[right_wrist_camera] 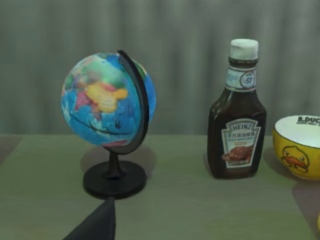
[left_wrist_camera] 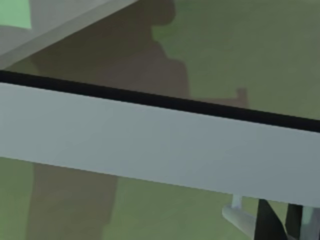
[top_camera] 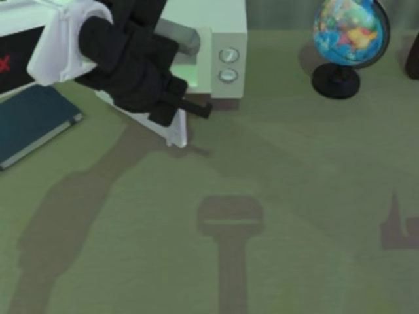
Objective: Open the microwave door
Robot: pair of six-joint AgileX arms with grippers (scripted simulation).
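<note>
The left gripper (top_camera: 196,108) sits right at the free edge of the microwave door (top_camera: 171,127), its dark fingers pointing across that edge toward the knob panel, though how wide they stand or whether they grip the panel I cannot tell. The door is already swung partly out from the microwave (top_camera: 219,39), its long axis running diagonally from the gripper back under the arm to the hinge side, with the lit cavity showing just behind. In the left wrist view the door's edge (left_wrist_camera: 160,145) fills the frame as a pale band. The left arm is the near one by far; the right gripper is out of sight, its camera facing a globe (right_wrist_camera: 107,107), a sauce bottle (right_wrist_camera: 237,130) and a yellow bowl (right_wrist_camera: 300,147).
</note>
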